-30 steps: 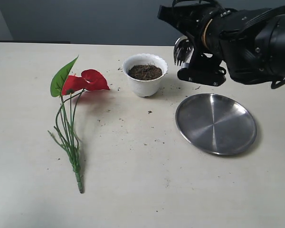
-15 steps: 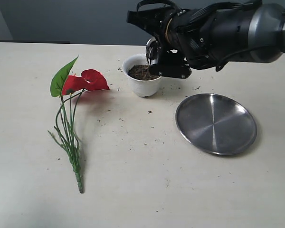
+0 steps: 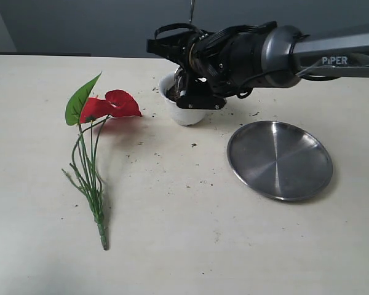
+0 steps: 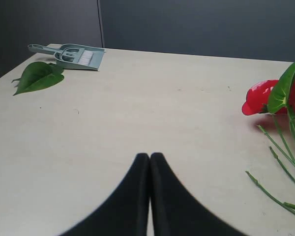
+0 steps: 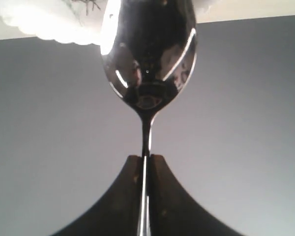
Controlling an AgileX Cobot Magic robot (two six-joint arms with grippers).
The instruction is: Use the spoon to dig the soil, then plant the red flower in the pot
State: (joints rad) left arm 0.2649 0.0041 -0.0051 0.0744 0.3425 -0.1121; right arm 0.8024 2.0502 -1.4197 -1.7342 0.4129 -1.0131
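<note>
The white pot [image 3: 186,114] stands at the back middle of the table. My right gripper [image 3: 186,86] hangs right over its mouth and hides nearly all the soil. That gripper [image 5: 146,160] is shut on the thin handle of the silver spoon [image 5: 147,54], whose bowl reaches to the pot's scalloped rim [image 5: 44,24]. The handle's end [image 3: 191,9] sticks up above the arm. The red flower [image 3: 114,103] lies flat to the left of the pot, stems toward the front. My left gripper [image 4: 149,156] is shut and empty, low over the table, with the flower [image 4: 259,97] off to one side.
A round steel plate [image 3: 278,160] lies right of the pot, toward the front. Soil crumbs dot the table around the pot. A green dustpan with brush [image 4: 73,55] and a loose green leaf [image 4: 37,76] lie far off in the left wrist view.
My right arm has swung left with the spoon, from beside the pot above the plate to directly over the pot's mouth, and dropped lower. The flower, pot and plate stayed put.
</note>
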